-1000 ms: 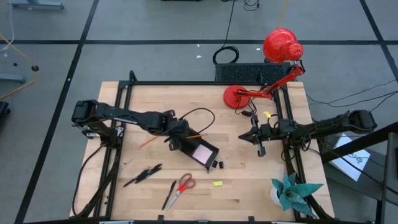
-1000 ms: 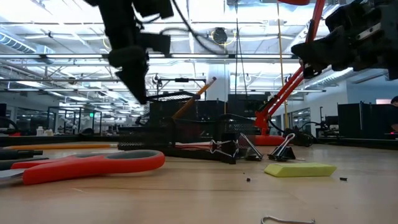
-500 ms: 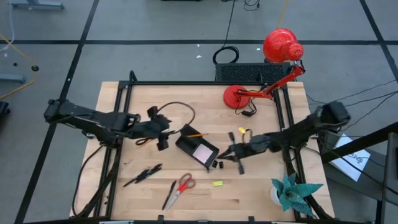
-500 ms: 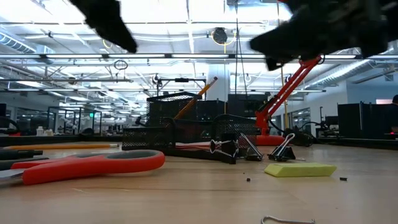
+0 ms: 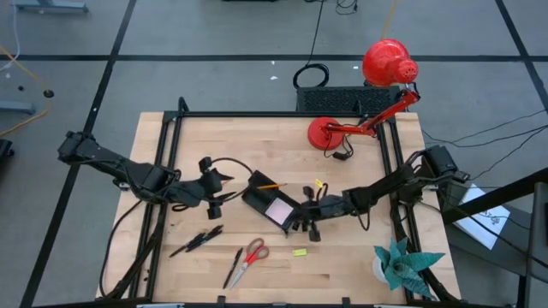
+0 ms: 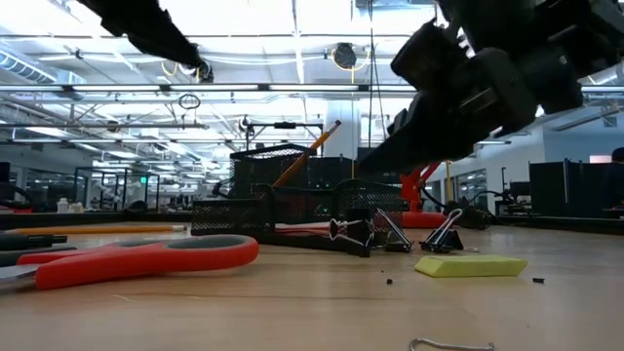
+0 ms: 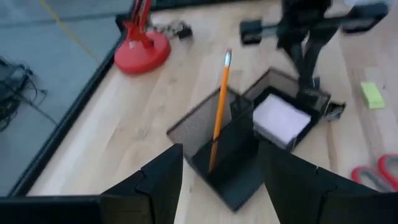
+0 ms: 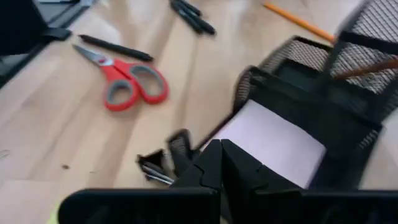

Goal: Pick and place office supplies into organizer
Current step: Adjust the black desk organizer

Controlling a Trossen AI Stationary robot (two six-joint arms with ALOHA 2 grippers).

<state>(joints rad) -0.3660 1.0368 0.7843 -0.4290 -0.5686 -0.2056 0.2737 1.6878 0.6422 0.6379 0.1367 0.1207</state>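
though blurred overhead, right pincer (image 8: pixel 221 163) (closed) nears clips (image 8: pixel 163 163)

I see the organizer (image 5: pixel 271 204) mid-table, a pad (image 5: pixel 280 210) in its tray and a pencil (image 7: pixel 219 112) upright in its cup. Clips (image 5: pixel 300 227) lie just beside it. Scissors (image 5: pixel 249 257) and pens (image 5: pixel 198 240) lie nearer the front edge, the lamp (image 5: pixel 329 133) behind.

Your right gripper (image 5: pixel 310 224) has swung in from the table's right side and now sits low beside the organizer (image 5: pixel 272 204), over the clips (image 5: pixel 300 227); your left gripper (image 5: pixel 214 190) has backed off the organizer
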